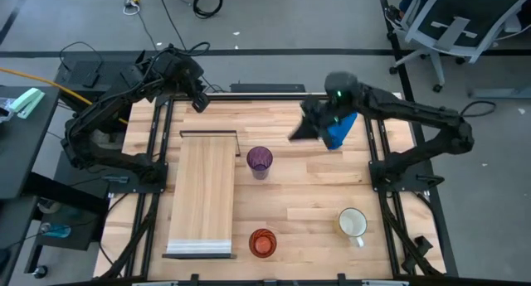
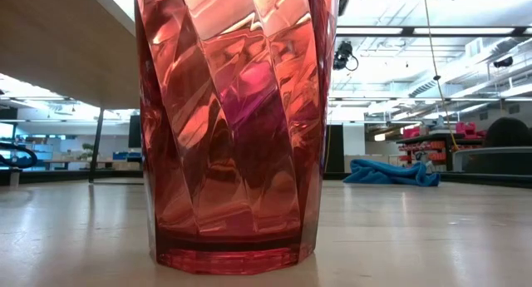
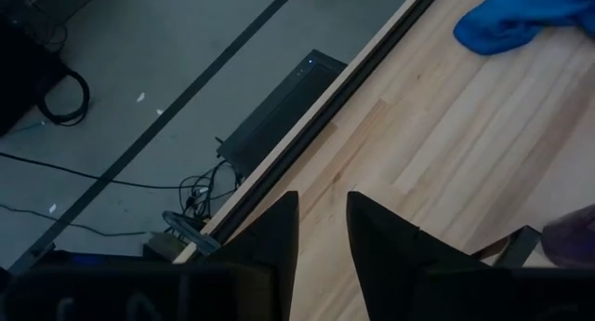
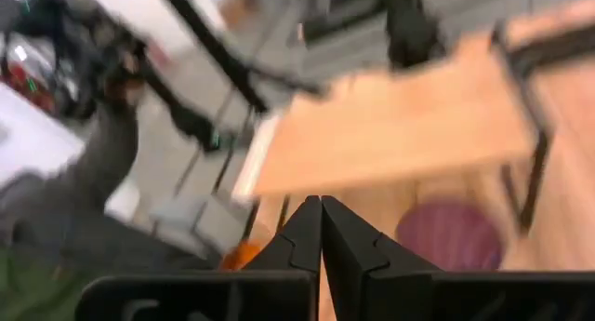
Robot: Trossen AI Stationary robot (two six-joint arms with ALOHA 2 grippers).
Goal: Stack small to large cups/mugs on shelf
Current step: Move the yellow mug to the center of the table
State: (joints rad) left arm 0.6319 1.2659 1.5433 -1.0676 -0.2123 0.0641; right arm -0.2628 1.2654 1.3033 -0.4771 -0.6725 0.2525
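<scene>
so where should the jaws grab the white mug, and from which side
The white mug stands upright with its mouth open and its handle pointing toward the table's front-right. Best guess: come straight down with the right gripper, one jaw inside the rim and one outside, on the rim opposite the handle, so the handle stays clear.

We count three cups: one purple tumbler (image 1: 260,160), one orange-red cup (image 1: 262,242), one white mug (image 1: 353,223); one shelf (image 1: 202,195); one blue cloth (image 1: 340,130).
</scene>
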